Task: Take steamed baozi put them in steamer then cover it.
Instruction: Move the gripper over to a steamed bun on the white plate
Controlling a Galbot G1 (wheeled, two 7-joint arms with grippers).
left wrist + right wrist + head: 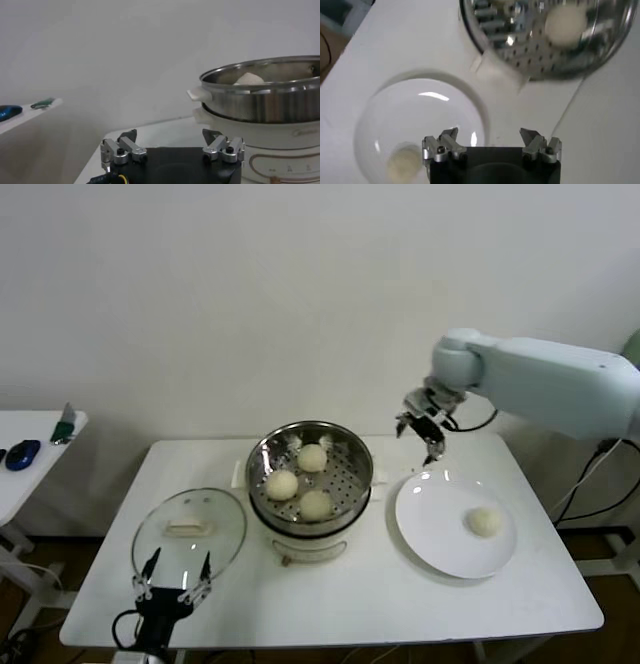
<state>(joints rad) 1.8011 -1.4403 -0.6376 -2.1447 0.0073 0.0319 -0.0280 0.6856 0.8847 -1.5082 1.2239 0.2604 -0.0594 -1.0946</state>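
Three baozi (299,481) lie in the steel steamer (352,452) at the table's middle. A fourth baozi (485,521) sits on the white plate (430,524) to the right; it also shows in the right wrist view (403,161). The glass cover (190,527) lies flat on the table left of the steamer. My right gripper (421,433) is open and empty, raised above the table between the steamer and the plate. My left gripper (173,578) is open and empty, raised at the table's front left, just in front of the cover. The steamer shows in the left wrist view (260,100).
A side table (40,446) at the far left carries a blue mouse (22,454) and a green object (65,426). A dark cable (590,474) hangs at the right edge beyond the table. The wall stands close behind the table.
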